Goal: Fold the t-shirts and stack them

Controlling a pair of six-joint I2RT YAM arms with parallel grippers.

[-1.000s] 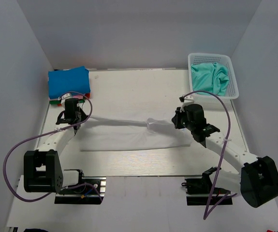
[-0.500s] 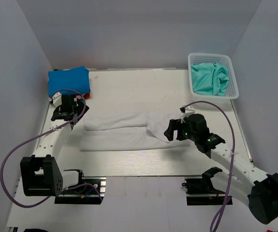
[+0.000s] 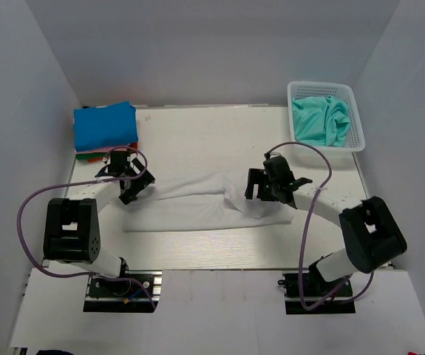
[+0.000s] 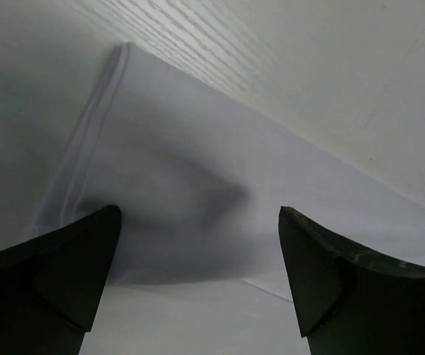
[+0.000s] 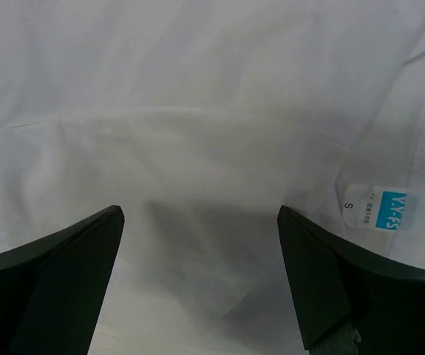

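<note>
A white t-shirt [image 3: 197,200] lies on the table as a long folded strip between the two arms. My left gripper [image 3: 140,185] hovers low over its left end, open, with only cloth [image 4: 197,170] showing between the dark fingers [image 4: 57,266]. My right gripper [image 3: 255,188] sits over the shirt's bunched right end, also open and holding nothing; white fabric [image 5: 197,89] and a blue size label [image 5: 378,207] lie under it. At the back left, a folded blue t-shirt [image 3: 105,126] tops a stack with red and green edges. A teal t-shirt [image 3: 321,118] lies crumpled in the basket.
The white lattice basket [image 3: 360,137] stands at the back right corner. The folded stack sits against the left wall. Purple cables loop from both arms. Bare tabletop [image 3: 197,140] lies behind the white shirt.
Both grippers have opened and let go of the white shirt. It hung stretched between them and now lies on the table. Both grippers have dropped low over its ends.
</note>
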